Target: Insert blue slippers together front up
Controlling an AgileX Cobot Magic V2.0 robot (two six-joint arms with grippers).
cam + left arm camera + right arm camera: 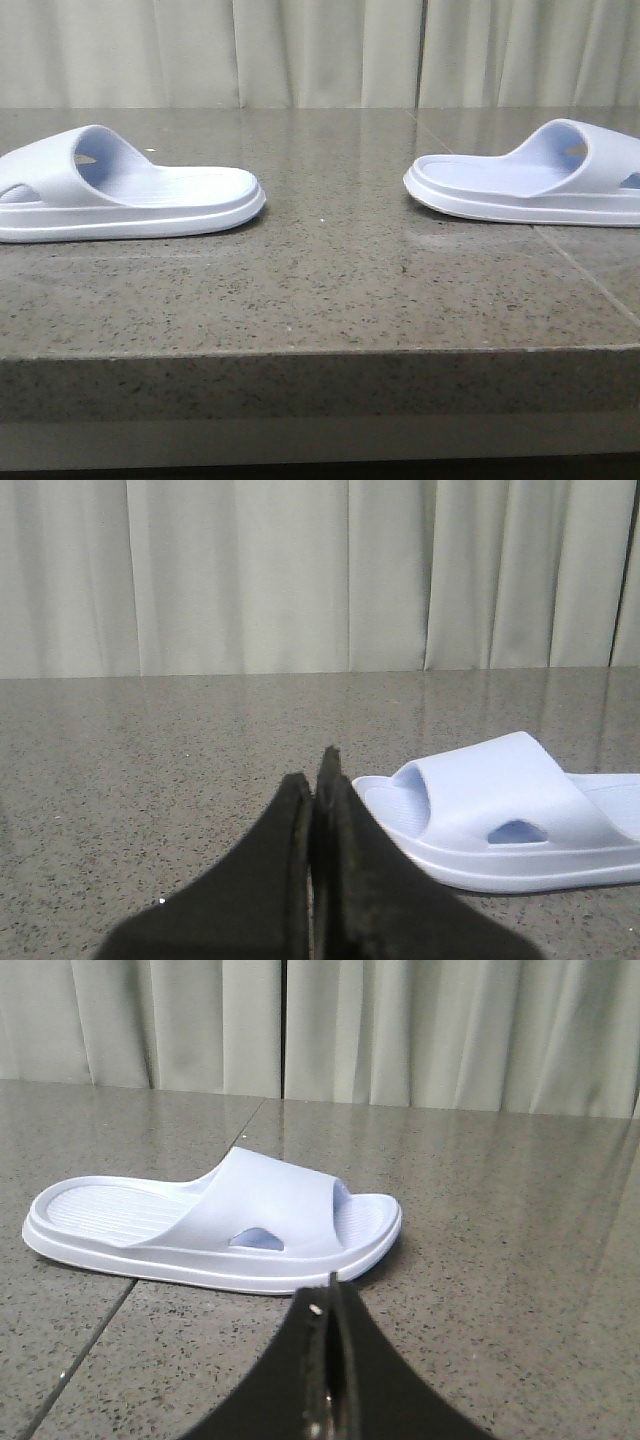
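Observation:
The two blue slippers lie flat, soles down, on a speckled stone table (330, 290), heels towards each other with a wide gap between. The left slipper (130, 195) also shows in the left wrist view, where this slipper (500, 810) lies beside my left gripper (318, 770), toe end nearest the fingertips. The right slipper (530, 185) shows in the right wrist view; this slipper (220, 1225) lies just beyond my right gripper (333, 1295). Both grippers are shut with nothing in them and touch neither slipper. Neither gripper shows in the front view.
The table's front edge (320, 350) runs across the front view. A seam (590, 280) crosses the tabletop under the right slipper. Pale curtains (320, 50) hang behind the table.

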